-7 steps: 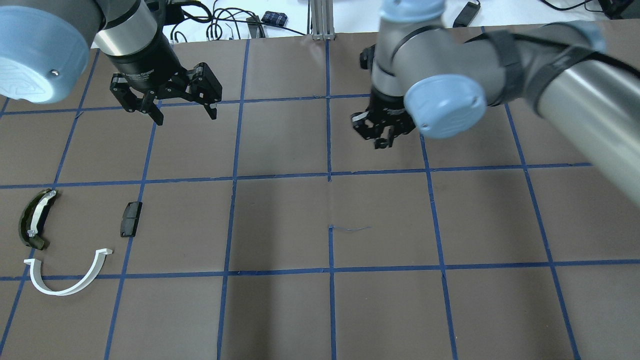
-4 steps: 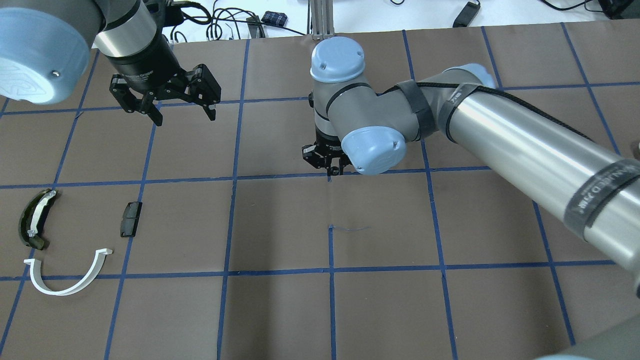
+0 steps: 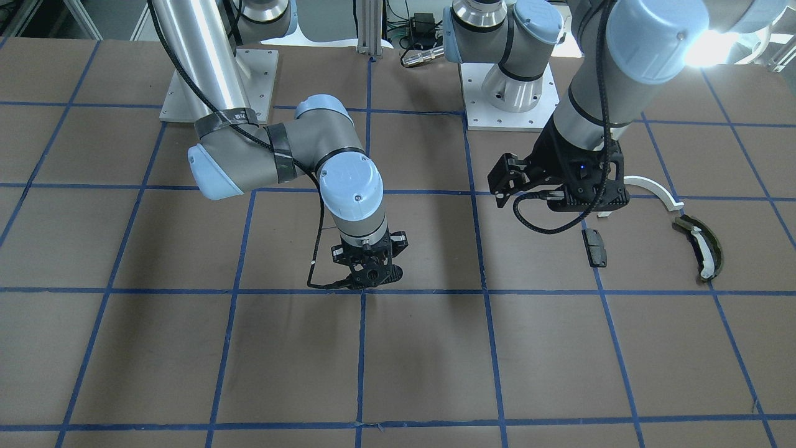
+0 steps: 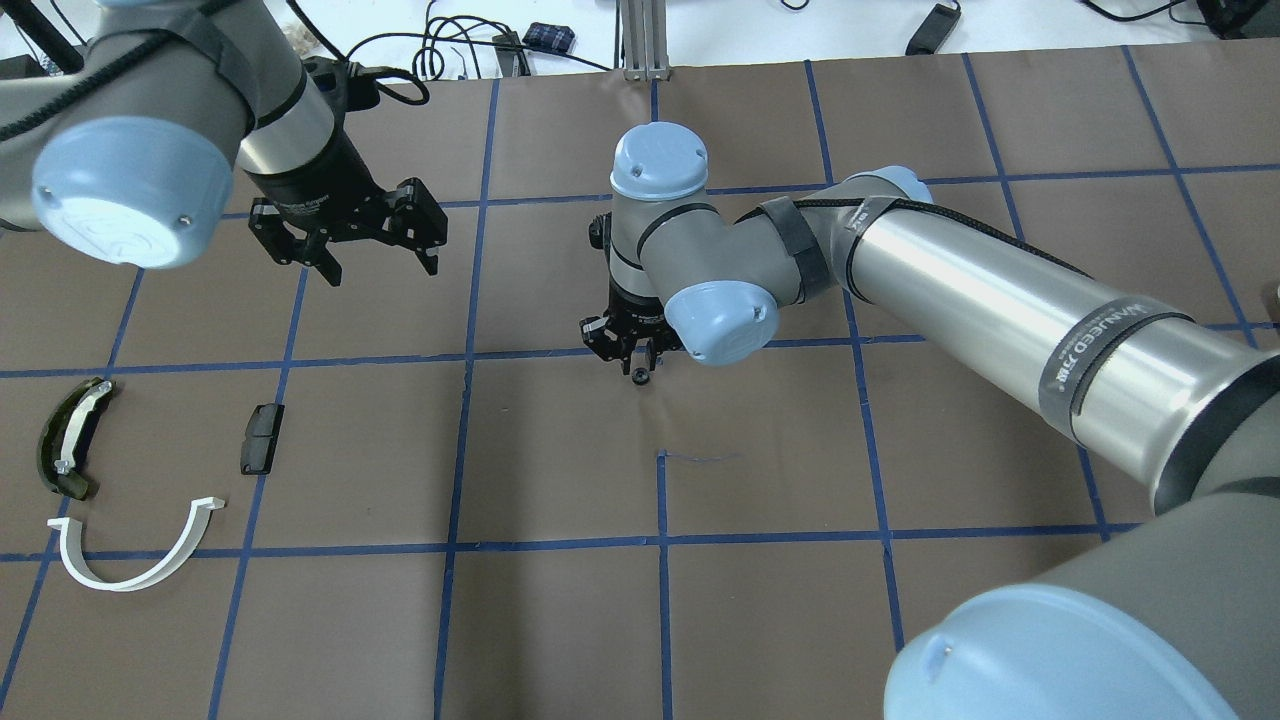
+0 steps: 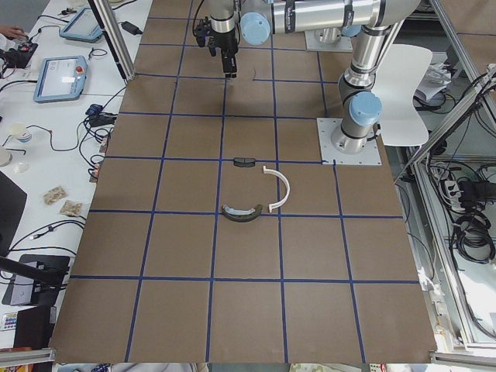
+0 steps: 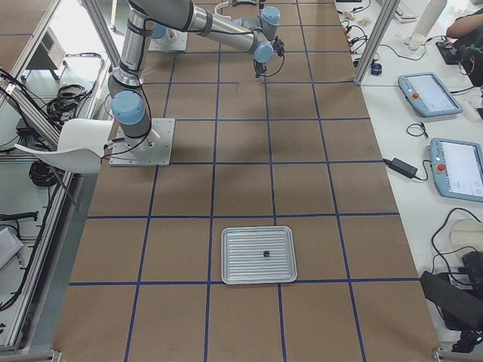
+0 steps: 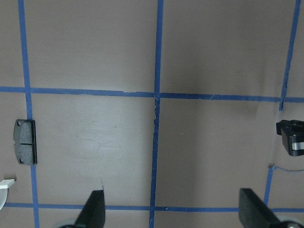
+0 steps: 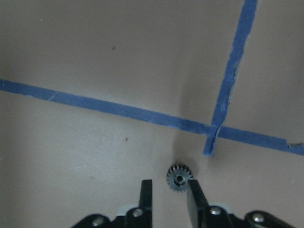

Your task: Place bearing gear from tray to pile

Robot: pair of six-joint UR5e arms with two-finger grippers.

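While the right gripper (image 8: 169, 189) hung low over the middle of the table (image 4: 560, 620), the bearing gear (image 8: 179, 177) sat at its fingertips, toothed face turned up to the wrist camera. The jaws stood only narrowly apart. The gear lay against one finger and a sliver of brown paper showed beside the other, so I could not tell whether it was pinched or lying loose.

In the right-side view the tray (image 6: 234, 260) lay well apart at 6 o'clock from that gripper, with one small dark part (image 6: 266, 253) on it. Seen from overhead, the pile (image 4: 208, 505) lay far off at about 8 o'clock from the gear: a white half-ring (image 4: 125, 584), a black block (image 4: 262, 438) and an olive curved piece (image 4: 70, 440), none touching. The left gripper (image 4: 380, 265) hovered at 10 o'clock from the gear, jaws spread wide and empty.

By my judgement the carry from tray to pile was about halfway done. If the gear was gripped, the next move called for travel toward 8 o'clock and a low release near the block. If it was set down, the left gripper had to come in toward 4 o'clock and close squarely on a very small part.
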